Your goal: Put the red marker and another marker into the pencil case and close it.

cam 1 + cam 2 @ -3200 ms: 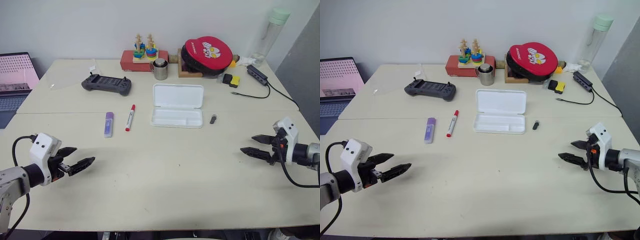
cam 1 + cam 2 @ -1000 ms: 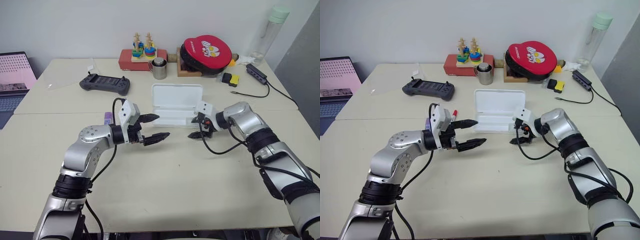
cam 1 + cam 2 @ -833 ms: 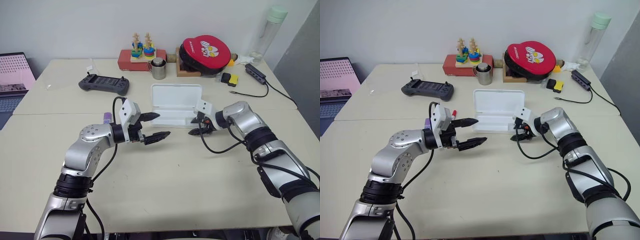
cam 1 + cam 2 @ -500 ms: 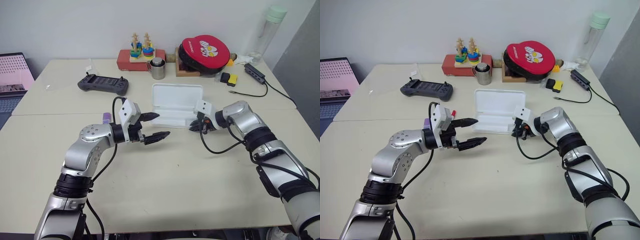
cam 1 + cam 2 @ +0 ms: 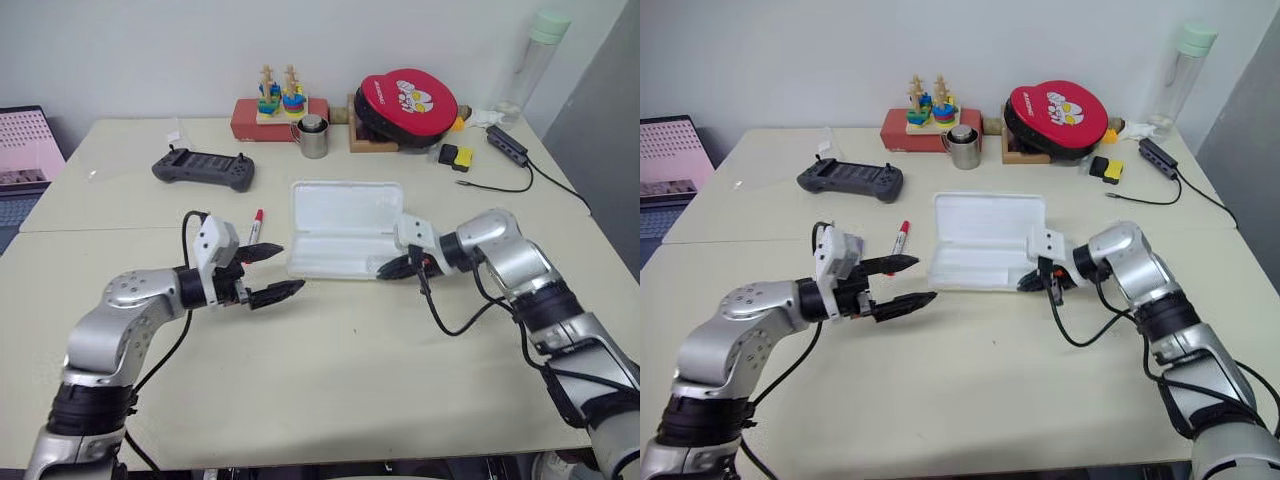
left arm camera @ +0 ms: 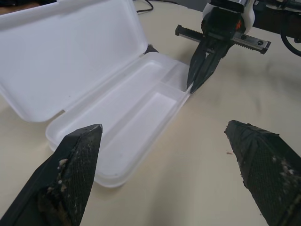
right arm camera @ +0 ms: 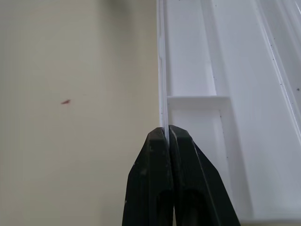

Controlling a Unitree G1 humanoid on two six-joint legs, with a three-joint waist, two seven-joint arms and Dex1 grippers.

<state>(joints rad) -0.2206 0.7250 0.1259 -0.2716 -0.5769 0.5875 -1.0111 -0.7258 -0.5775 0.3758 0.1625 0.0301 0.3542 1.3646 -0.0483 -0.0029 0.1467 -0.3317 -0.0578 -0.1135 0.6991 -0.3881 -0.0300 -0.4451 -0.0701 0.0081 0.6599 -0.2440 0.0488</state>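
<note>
The right gripper (image 5: pixel 385 268) pinches the front rim of the pencil case (image 5: pixel 340 215) (lid open) while the left gripper (image 5: pixel 277 272) hovers beside it, jaws spread

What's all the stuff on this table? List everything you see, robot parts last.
pencil case: one, white, open, table centre
red marker: one, white with red cap, left of the case
game controller: one, dark grey, far left
metal cup: one, silver, far centre
stacking toy: one, multicoloured, on a red box
round pad: one, red, far right
bottle: one, clear, green cap, far right corner
laptop: one, pink screen, left edge
left gripper: black, open, left of the case
right gripper: black, shut on the pencil case rim
</note>
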